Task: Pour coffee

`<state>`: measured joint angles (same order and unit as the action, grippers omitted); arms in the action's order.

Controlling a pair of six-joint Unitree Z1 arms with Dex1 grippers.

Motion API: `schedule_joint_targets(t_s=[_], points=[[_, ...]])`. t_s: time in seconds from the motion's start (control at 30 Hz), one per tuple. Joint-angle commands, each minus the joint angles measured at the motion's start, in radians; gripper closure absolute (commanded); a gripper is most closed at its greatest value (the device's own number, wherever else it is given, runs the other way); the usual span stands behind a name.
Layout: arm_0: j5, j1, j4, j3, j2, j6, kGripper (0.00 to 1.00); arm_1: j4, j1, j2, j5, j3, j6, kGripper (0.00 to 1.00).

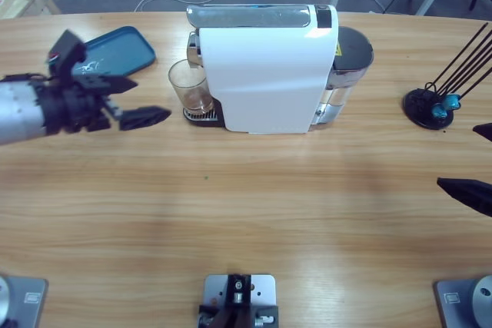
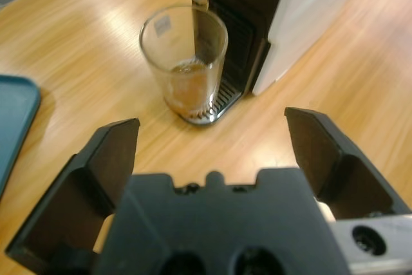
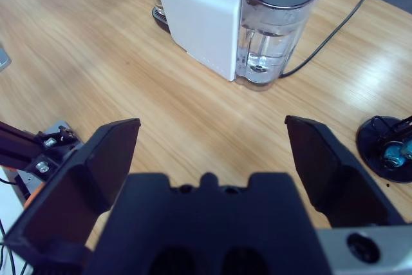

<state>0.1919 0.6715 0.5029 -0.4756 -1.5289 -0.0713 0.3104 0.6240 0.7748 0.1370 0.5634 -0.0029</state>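
Note:
A clear glass (image 1: 190,86) stands on the drip tray under the spout of the white coffee machine (image 1: 265,71). A shallow layer of brown coffee (image 2: 188,88) lies in the glass (image 2: 185,56). My left gripper (image 1: 147,99) is open just left of the glass, level with it and not touching it. In the left wrist view its jaws (image 2: 212,140) point at the glass with nothing between them. My right gripper (image 1: 459,156) is open at the table's right edge, far from the machine (image 3: 199,11), and holds nothing.
A teal tray (image 1: 115,48) lies behind the left gripper. The machine's water tank (image 3: 273,30) sits at its right end, its cable running off the table. A black capsule stand (image 1: 430,105) with teal capsules is at the far right.

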Motion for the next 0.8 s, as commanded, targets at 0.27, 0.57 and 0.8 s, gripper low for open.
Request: schedule_joint_targets(t_s=[0.27,0.57,0.8], points=[[0.072,-0.05,0.21,-0.074,-0.274,0.011,0.018,-0.013,0.0,0.048,0.004,-0.025,-0.009,0.0],[0.105,-0.05,0.21,-0.132,-0.345,0.011,0.018,-0.013,0.0,0.052,0.004,-0.025,-0.009,0.0],[0.113,-0.051,0.216,-0.164,-0.4,0.011,0.023,-0.014,0.0,0.053,0.004,-0.025,-0.009,0.0]])
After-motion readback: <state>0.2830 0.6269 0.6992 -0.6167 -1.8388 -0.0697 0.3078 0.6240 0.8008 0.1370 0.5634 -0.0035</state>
